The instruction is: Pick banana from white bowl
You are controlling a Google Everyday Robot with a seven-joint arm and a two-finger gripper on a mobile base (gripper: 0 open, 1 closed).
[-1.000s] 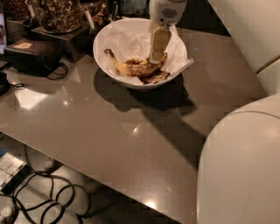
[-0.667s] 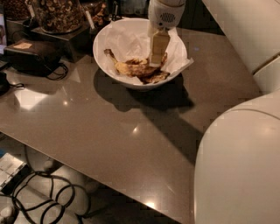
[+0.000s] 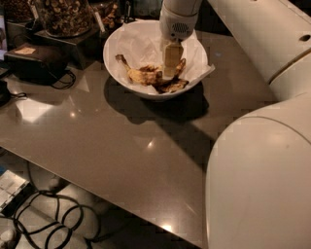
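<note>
Yellow-brown banana lies across the bowl; my tool stands at its mid-bowl end, grip I cannot tell.

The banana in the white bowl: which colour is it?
Dull yellow with brown-black blotches; camera view. The gripper is down at the banana.

Beige gripper in white bowl

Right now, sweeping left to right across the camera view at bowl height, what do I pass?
Black case → snack jar → left rim of the white bowl → banana → gripper, down in the bowl over the banana → robot's white body.
</note>
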